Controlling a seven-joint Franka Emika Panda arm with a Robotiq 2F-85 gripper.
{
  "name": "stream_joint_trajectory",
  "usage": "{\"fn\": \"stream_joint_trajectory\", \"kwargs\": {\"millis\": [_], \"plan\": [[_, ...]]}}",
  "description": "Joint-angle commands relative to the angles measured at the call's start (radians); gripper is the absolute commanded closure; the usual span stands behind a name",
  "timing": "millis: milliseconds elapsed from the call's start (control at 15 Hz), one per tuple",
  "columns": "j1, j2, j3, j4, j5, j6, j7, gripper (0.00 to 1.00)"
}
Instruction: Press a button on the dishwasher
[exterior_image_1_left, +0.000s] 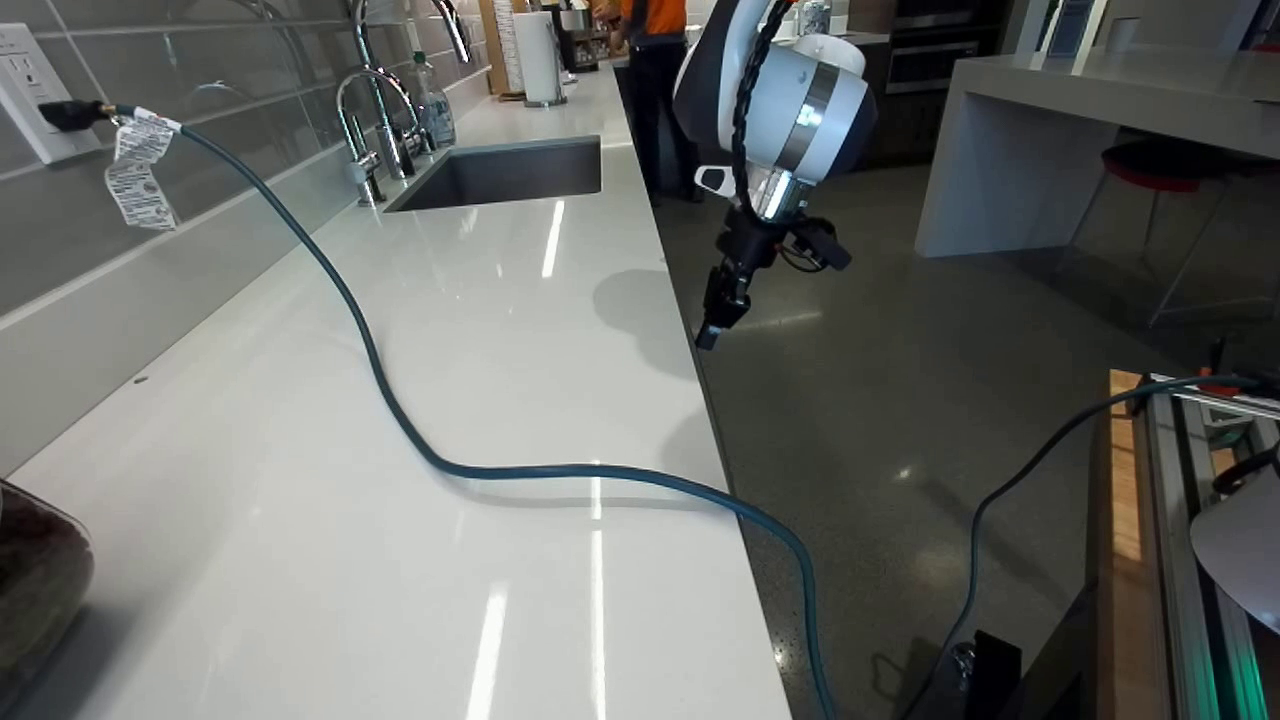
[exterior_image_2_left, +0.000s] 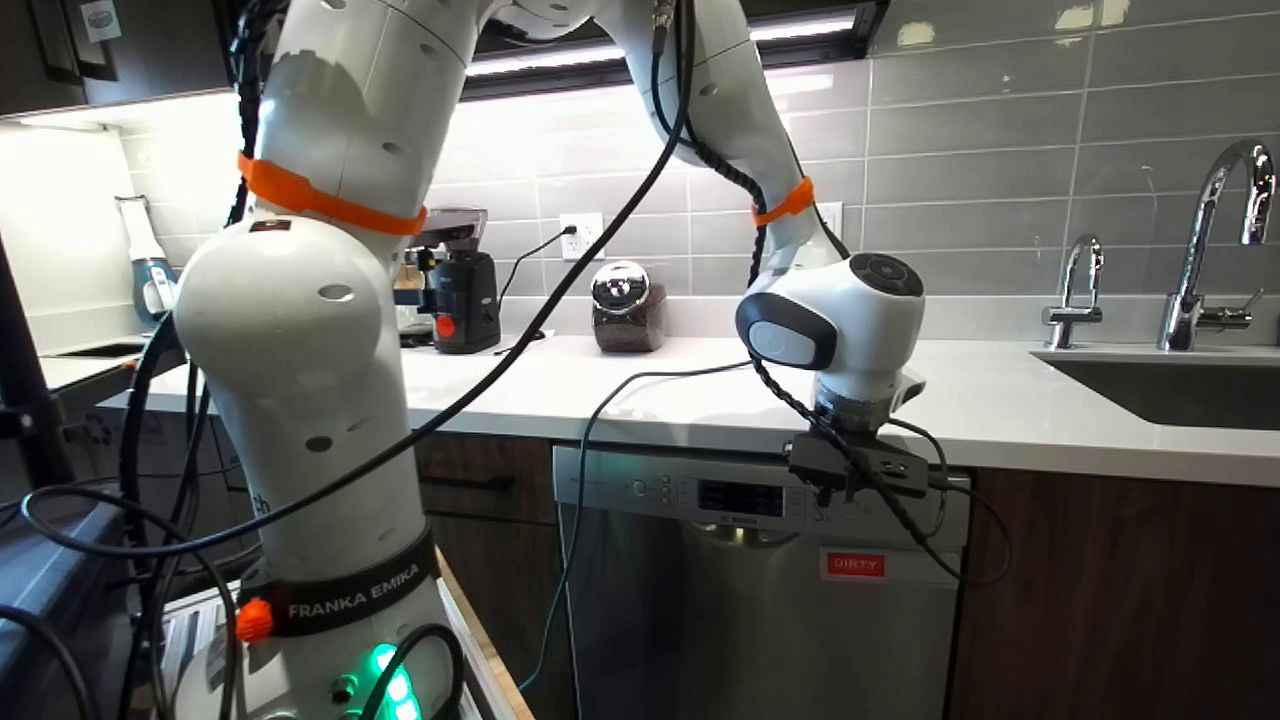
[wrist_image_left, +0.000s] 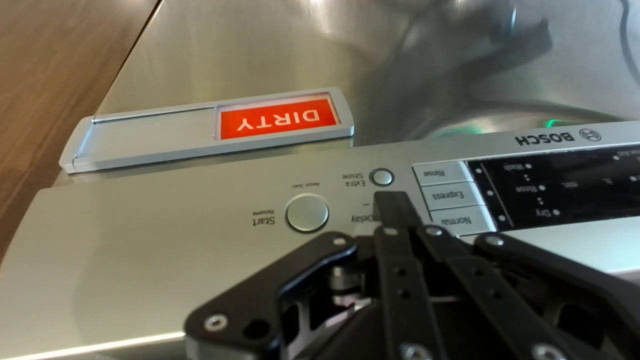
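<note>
We find the round Start button (wrist_image_left: 307, 212) on the front panel (wrist_image_left: 150, 250) of the Bosch dishwasher (exterior_image_2_left: 740, 620), with the smaller Extra Shine button (wrist_image_left: 382, 177) near it; their lettering stands upside down in the wrist view. Our gripper (wrist_image_left: 397, 210) is pressed together, its tips just beside the Extra Shine button and overlapping the Delay label (wrist_image_left: 361, 218), between the Start button and the Normal key (wrist_image_left: 462, 220); we cannot tell whether they touch the panel. Past that key we see the dark display (wrist_image_left: 560, 185), and just below the panel a sign (wrist_image_left: 280, 120) reading DIRTY. In an exterior view our Franka arm (exterior_image_2_left: 290, 320) arches over toward the dishwasher, which sits under the white desk (exterior_image_1_left: 300, 560). On the desk we have a lidded jar (exterior_image_2_left: 627, 320) near the tiled wall (exterior_image_2_left: 960, 150) and a dark cable (exterior_image_1_left: 590, 472) that runs from a wall outlet (exterior_image_1_left: 22, 78) and over the front edge. Farther along are the sink (exterior_image_1_left: 520, 170), its tall chrome faucet (exterior_image_2_left: 1181, 320) and a paper towel roll (exterior_image_1_left: 540, 60), and beside the desk's far end we see a person (exterior_image_1_left: 665, 90) in an orange top
</note>
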Motion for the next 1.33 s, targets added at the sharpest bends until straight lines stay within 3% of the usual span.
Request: {"fn": "stream_joint_trajectory", "kwargs": {"millis": [0, 800, 1267], "plan": [[-0.011, 0.020, 0.017, 0.019, 0.036, -0.001, -0.032, 1.00], [-0.006, 0.015, 0.006, 0.011, 0.012, 0.002, -0.015, 1.00], [0.012, -0.009, -0.028, -0.015, -0.077, -0.002, 0.045, 1.00]]}}
